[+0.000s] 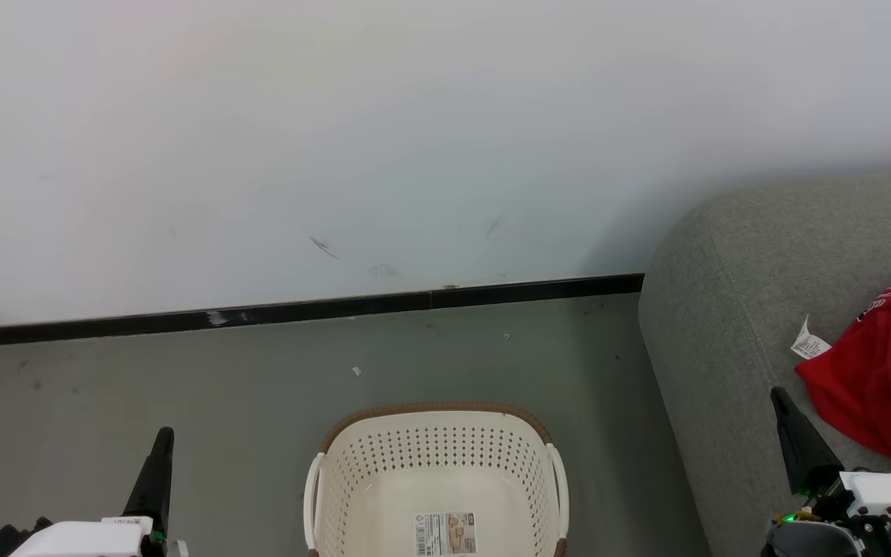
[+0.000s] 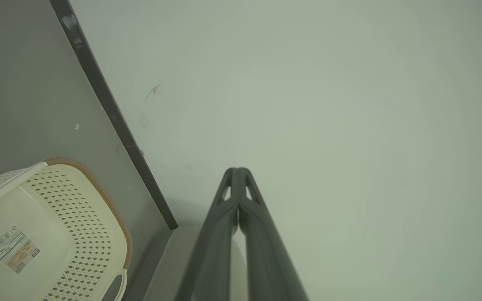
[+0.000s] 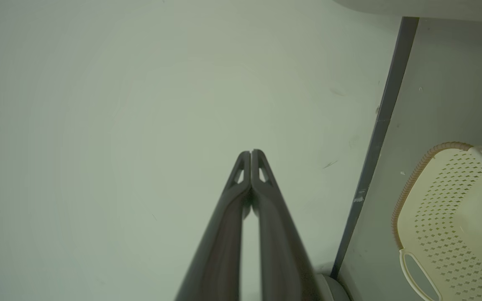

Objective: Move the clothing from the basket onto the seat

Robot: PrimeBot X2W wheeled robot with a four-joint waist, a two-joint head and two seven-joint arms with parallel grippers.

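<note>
In the head view the bottom edge cuts the oval cream plastic laundry basket (image 1: 438, 456) across its base, so its near half is out of frame. The print on the white paper label (image 1: 445, 534) inside it is too small to read. The bright red soft clothing (image 1: 886, 387) runs off the right edge, its lettering only partly seen and illegible, and the small white paper tag (image 1: 809, 343) beside it cannot be read. The large grey woven-fabric sofa (image 1: 724, 325) continues past the right and bottom edges. The left end effector (image 1: 164, 437) and right end effector (image 1: 780, 396) are cropped at the wrist by the bottom edge. Both wrist views crop the basket at a side edge and the bottom.
</note>
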